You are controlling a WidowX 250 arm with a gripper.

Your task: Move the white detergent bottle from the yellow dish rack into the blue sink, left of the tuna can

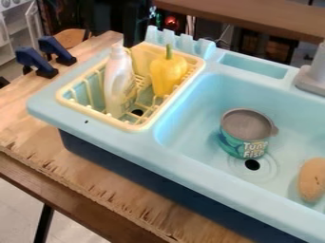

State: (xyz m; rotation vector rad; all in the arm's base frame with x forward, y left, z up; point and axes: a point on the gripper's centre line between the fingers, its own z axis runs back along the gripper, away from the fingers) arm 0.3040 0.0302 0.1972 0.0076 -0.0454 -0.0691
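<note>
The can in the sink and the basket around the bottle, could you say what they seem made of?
The can looks like matte metal, given its dull grey top, though painted plastic is possible. The basket seems smooth molded plastic: its pale yellow rim and bars look like one piece.

Camera view: elevated, facing down at a slant
Sink [196, 168]: close range, cut off at right
Wooden table [32, 137]: overlooked obliquely, farther edge included

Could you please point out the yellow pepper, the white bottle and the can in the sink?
Yellow pepper [167, 77]: camera view, middle of its body, below the stem.
White bottle [119, 84]: camera view, middle of its body.
Can [245, 131]: camera view, near part of its grey top.
</note>
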